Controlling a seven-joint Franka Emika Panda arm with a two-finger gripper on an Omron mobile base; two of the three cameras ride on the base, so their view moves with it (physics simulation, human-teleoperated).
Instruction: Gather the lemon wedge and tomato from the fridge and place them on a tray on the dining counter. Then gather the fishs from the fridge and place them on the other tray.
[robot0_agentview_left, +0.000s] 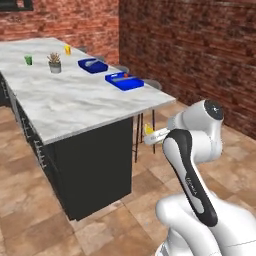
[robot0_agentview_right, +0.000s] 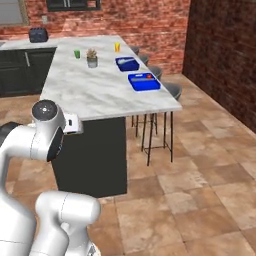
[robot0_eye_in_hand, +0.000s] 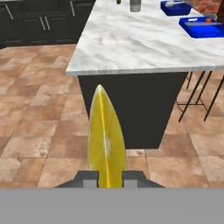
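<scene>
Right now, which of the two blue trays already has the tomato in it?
The blue tray nearer the counter's end, closest to the robot: a small red tomato sits at its far edge. The farther tray holds only something pale.

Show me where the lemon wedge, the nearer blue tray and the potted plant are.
lemon wedge (robot0_eye_in_hand: 106, 142): hand view, middle of its cut face.
nearer blue tray (robot0_agentview_right: 135, 85): right base view, near left rim.
potted plant (robot0_agentview_left: 55, 67): left base view, its grey pot.

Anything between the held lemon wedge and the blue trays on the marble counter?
Nothing visible. The gripper holds the yellow lemon wedge off the white-grey marble dining counter; bare top leads to the two blue trays, at the stool-side edge.
</scene>
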